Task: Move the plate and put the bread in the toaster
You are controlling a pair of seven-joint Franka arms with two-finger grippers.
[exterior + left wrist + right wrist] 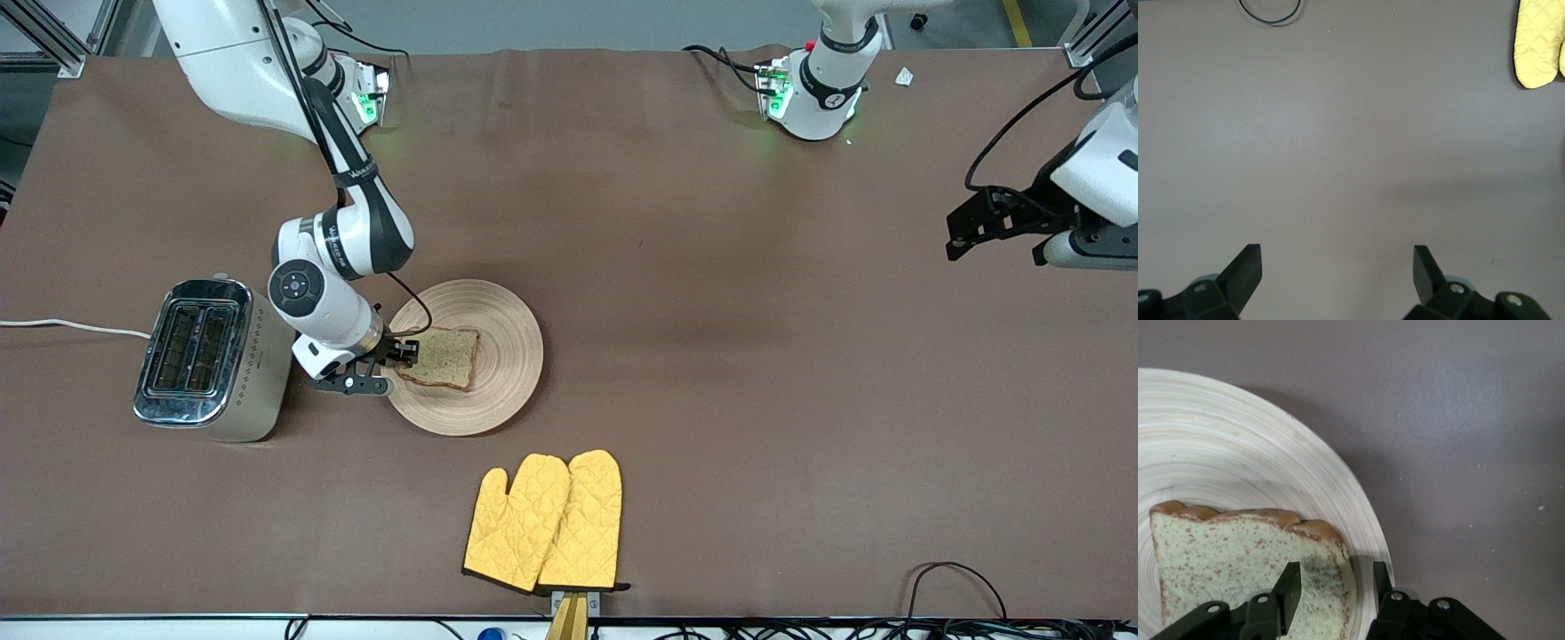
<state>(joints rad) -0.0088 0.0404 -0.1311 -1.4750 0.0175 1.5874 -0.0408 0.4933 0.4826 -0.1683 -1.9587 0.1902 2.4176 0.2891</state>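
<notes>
The wooden plate [508,348] lies mid-table beside the toaster [209,360], which stands toward the right arm's end with its slots up. The bread [442,357] lies flat on the plate, on the side next to the toaster. My right gripper [404,354] is low at that plate edge. In the right wrist view my right gripper [1335,583] is open, with one finger over the bread [1238,567] and the other by the plate's rim [1361,513], the crust between them. My left gripper [965,236] waits open over bare table at the left arm's end; it also shows in the left wrist view [1337,267].
A pair of yellow oven mitts [547,520] lies nearer the front camera than the plate, and shows in the left wrist view [1538,43]. The toaster's white cord [71,327] runs off the table's end. A black cable loop [956,587] lies at the front edge.
</notes>
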